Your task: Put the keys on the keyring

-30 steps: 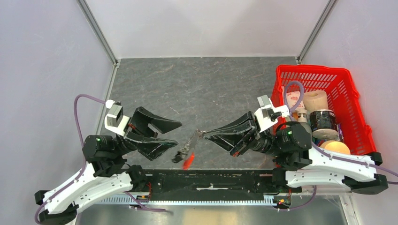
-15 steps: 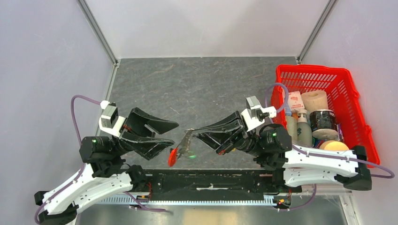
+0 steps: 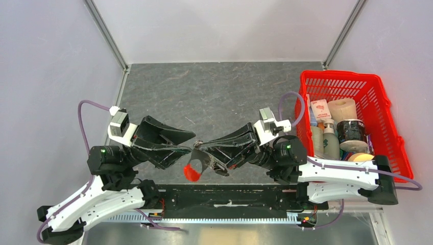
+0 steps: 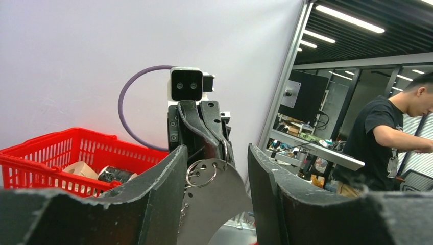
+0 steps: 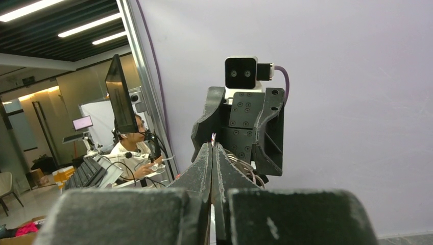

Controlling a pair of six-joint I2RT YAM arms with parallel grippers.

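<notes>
My right gripper [image 3: 198, 147] is shut on the keyring [image 3: 196, 153] and holds it above the table. Its red oval fob [image 3: 193, 172] hangs below. My left gripper [image 3: 191, 143] is open, and its fingertips sit on either side of the right gripper's tip. In the left wrist view, a thin metal ring [image 4: 201, 174] and a flat grey plate with small holes [image 4: 214, 196] hang from the right gripper [image 4: 223, 153], between my left fingers [image 4: 153, 199]. In the right wrist view, the ring's edge [image 5: 213, 138] pokes out of the shut jaws. The yellow-tagged key and the green tag are out of view.
A red basket [image 3: 380, 109] at the right holds a paper roll, bottles, a dark can and an orange ball. A black strip [image 3: 230, 196] runs along the near edge between the arm bases. Grey walls enclose the dark tabletop [image 3: 219, 97].
My right arm has moved left with the keyring until its tip sits between the left fingers. The red fob has swung left with it. The left gripper has barely moved.
</notes>
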